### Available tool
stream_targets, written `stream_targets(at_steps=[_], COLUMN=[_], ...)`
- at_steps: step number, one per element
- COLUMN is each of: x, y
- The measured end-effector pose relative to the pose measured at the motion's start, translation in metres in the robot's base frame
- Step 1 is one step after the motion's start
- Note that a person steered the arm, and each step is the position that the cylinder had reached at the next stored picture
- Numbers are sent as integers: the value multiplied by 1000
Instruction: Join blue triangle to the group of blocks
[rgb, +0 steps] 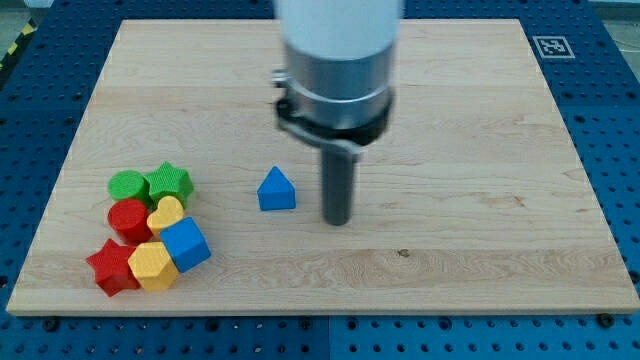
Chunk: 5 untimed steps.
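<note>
Jaws: none on this rig; only a straight dark rod ending in my tip, so nothing opens, shuts or is held.
Camera view, tip: resting on the pale wooden board, just beside the small blue triangular block, at its 3 o'clock, a narrow gap between, not touching.
Blue triangle: alone near board centre, upright, apex toward 12 o'clock.
Group: clustered at the triangle's 8 o'clock, near the board's lower-left corner, well apart from it.
Group members: green round block; green star block; red round block; yellow heart-shaped block; blue cube; yellow hexagonal block; red star block; all touching or nearly so.
Progress: joining not done; triangle separate from the cluster.
Left to do: judged a push toward 8 o'clock until contact with the group; tip already on the far side, suited for that.
Containers: none visible; blocks lie directly on the board.
</note>
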<state>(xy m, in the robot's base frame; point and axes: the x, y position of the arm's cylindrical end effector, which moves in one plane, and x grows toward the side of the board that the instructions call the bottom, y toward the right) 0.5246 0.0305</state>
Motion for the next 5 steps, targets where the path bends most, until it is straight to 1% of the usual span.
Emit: stream_targets(at_steps=[1,3,4,5], x=[-23,-25,-21,-21], y=[10,-98,-142,-149])
